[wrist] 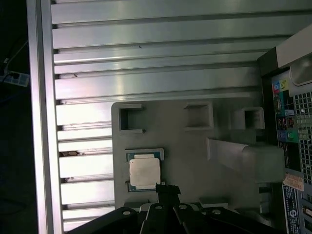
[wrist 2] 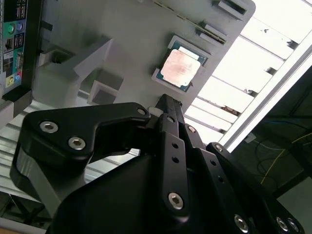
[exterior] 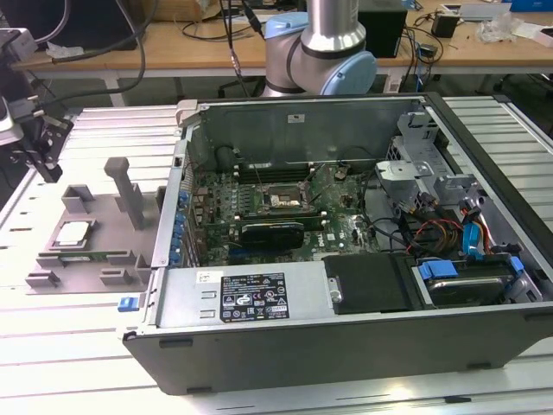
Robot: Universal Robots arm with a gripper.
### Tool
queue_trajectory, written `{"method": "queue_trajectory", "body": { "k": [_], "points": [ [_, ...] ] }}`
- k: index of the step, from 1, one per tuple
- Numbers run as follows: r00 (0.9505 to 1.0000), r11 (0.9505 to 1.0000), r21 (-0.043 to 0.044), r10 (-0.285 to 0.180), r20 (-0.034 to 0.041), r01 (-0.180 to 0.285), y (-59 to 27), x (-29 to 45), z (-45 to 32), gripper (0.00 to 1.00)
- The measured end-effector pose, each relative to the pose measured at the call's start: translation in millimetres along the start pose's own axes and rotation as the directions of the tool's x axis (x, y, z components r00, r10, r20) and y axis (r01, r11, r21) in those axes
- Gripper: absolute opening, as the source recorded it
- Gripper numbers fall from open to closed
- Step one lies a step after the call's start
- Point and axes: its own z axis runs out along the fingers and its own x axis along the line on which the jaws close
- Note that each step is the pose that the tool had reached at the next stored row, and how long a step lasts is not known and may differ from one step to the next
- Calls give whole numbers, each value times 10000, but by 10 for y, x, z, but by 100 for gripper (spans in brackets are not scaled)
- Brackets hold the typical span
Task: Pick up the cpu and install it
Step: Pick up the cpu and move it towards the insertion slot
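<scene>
Where the cpu lies: flat in a square recess of the grey fixture, silver top up, thin greenish rim round it; nothing touches it
Tool: black fingers drawn narrow, tips together, nothing gripped between them; it hangs over the fixture at the exterior view's left, clear of the cpu; in the first wrist view its tips show just beside one corner of the cpu
Fixture: a grey plate with an upright post, lying on the bench, just beside the case on the exterior view's left
Case: open computer case lying on its side, green board facing up inside, coloured cables at the exterior view's right
Socket: dark square frame with metal edges on the board, well apart from the cpu
Expansion card: long and black, just beside the socket, toward the near wall of the case
Arm: grey and blue joint rising behind the case
Bench: ribbed aluminium slats under fixture and case
</scene>
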Motion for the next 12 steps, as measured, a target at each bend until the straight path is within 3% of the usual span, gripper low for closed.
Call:
{"method": "queue_trajectory", "body": {
  "k": [5,12],
  "points": [
    [10000,10000,-1,-1,1,1,-7,63,59,11],
    [10000,10000,-1,0,2,0,-18,121,205,11]
  ]
}}
